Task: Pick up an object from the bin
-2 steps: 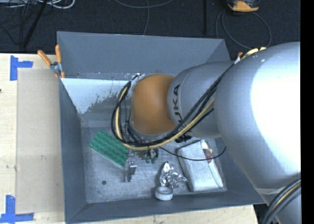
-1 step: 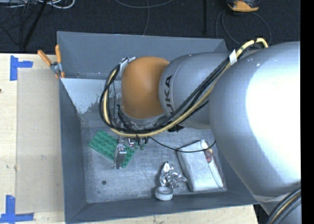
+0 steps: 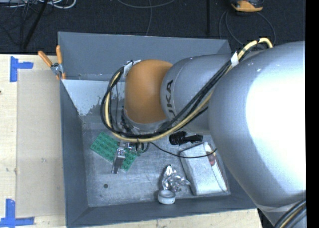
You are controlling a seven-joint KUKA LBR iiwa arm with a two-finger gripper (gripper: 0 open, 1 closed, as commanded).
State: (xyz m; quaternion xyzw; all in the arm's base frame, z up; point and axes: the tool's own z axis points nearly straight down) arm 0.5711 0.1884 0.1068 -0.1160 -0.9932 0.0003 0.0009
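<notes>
my pincer [image 3: 118,161] hangs low in the bin [image 3: 75,172], right over the green studded plate [image 3: 102,145] that lies flat at the left middle of the floor. i cannot tell how wide it stands, or whether it has hold of the plate. i judge this to be the grasp step, with nothing lifted yet. next i need a firm grip across the plate's near edge, then a straight lift. the crumpled foil [image 3: 172,178], grey ring [image 3: 167,197] and white packet [image 3: 204,174] lie apart to the right.
</notes>
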